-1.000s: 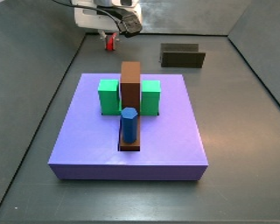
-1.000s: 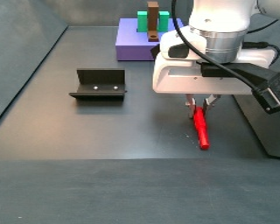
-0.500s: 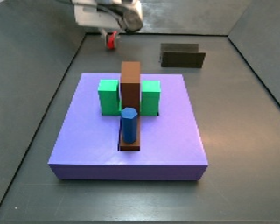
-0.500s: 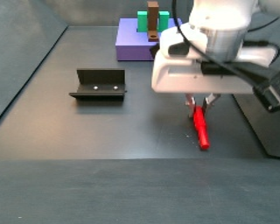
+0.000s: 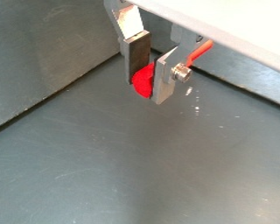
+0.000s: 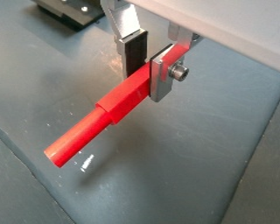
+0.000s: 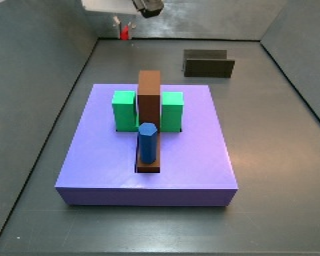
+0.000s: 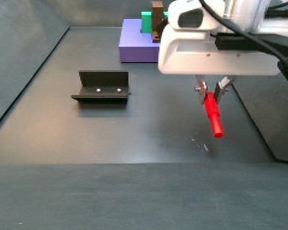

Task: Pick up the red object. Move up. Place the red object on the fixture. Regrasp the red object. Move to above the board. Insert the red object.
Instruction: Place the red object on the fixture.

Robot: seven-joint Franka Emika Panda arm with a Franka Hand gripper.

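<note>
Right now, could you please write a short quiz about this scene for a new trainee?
1. True or false: the red object lies flat on the grey floor.
2. What do the gripper fingers clamp?
A. the blue peg
B. the red object
C. the fixture
3. Fill in: the green blocks stand on the ____.

Key:
1. False; it hangs from the gripper above the floor.
2. B
3. board
</note>
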